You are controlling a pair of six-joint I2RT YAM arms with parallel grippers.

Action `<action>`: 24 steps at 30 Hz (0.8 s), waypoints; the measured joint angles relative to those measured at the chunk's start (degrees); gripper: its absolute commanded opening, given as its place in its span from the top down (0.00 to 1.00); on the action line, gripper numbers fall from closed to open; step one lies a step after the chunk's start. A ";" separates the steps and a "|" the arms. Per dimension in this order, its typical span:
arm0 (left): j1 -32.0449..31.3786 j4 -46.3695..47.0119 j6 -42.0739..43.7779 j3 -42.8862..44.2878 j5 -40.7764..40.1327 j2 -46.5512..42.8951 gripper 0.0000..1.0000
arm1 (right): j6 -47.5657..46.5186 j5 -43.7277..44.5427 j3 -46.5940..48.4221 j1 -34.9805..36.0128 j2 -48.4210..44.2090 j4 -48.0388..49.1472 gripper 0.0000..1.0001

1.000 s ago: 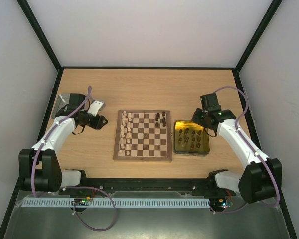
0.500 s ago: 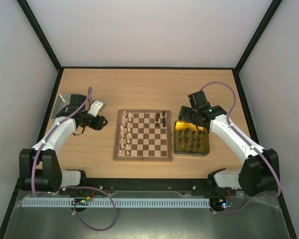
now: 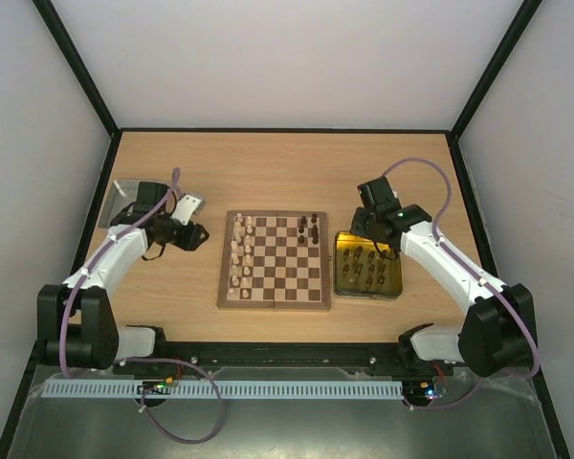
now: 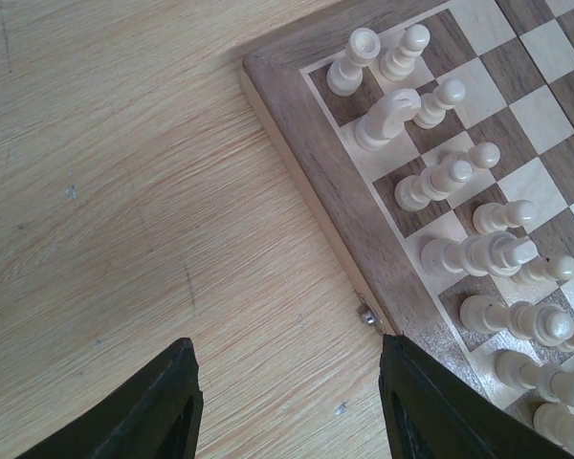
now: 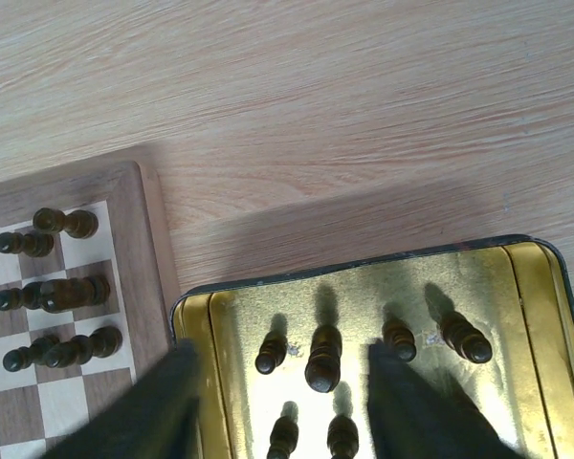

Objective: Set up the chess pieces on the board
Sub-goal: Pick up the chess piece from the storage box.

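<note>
Top view: my left claw (image 3: 193,234) over bare table (image 3: 268,163), board (image 3: 275,304) just right of it, silver tray (image 3: 115,196) behind-left. Pale pieces (image 3: 237,253) in two rows on board edge nearest this claw. My right claw (image 3: 362,228) over far corner of yellow tray (image 3: 399,277); board left of it.

Left wrist: fingers (image 4: 153,411) well apart, nothing between, only table below. Board corner ahead-right, pale pieces standing there.

Right wrist: fingers (image 5: 167,402) blurred, apart, gripping nothing. Dark pieces (image 5: 323,359) upright in tray between and beyond them; some more on board, ahead-left.
</note>
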 measured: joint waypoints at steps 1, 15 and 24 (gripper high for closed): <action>-0.13 0.07 0.00 -0.11 -0.02 0.00 0.47 | 0.11 0.02 0.00 0.00 0.00 0.00 0.13; -0.83 0.46 0.00 -0.22 -0.44 0.00 0.47 | 0.74 0.35 -1.64 0.02 -2.34 1.97 0.03; -0.94 0.66 -0.02 -0.42 -0.61 0.00 0.47 | 1.86 -0.81 -4.87 0.02 -7.26 6.64 0.02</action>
